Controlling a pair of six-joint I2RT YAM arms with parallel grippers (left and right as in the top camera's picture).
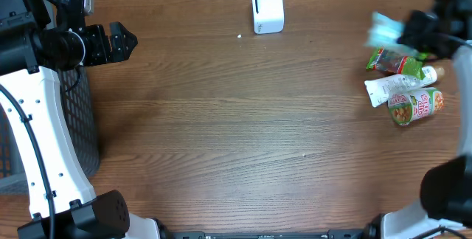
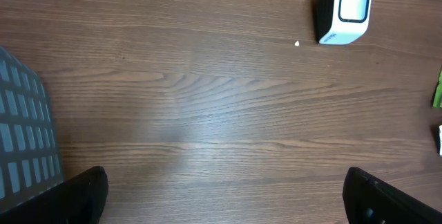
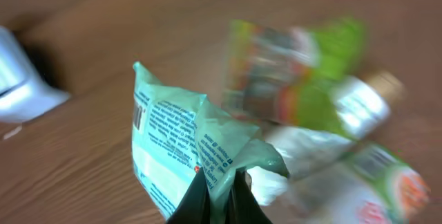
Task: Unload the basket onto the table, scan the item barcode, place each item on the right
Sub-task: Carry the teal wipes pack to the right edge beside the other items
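**Packet in hand, about to be let go**

The right gripper [image 3: 215, 200] was shut tight on the crimped bottom edge of a pale mint-green plastic packet with dark print [image 3: 181, 156]. It held the packet clear of the brown wood-grain bench [image 1: 236, 136] at the far right. Just nearer than the packet lay the other goods: a green-and-red snack bag [image 1: 397, 63], a white tube with a tan cap [image 1: 398, 86] and a green-rimmed printed can [image 1: 415, 107], bunched close together. The small white box scanner with its pale window [image 1: 267, 7] stood at the far edge of the bench near the middle, well apart from the packet and to its left.

The left gripper [image 1: 127, 40] hung fully open and empty at the far left, beside a dark mesh basket [image 1: 77, 113].

The pick appeared done, and the step in hand looked to be the release of the packet at the far right. The next move would call for opening the gripper and letting the packet go onto the goods there. The wrist view was too blurred to show where the barcode sat. The printed face was creased and the film hung limp from a single pinch.
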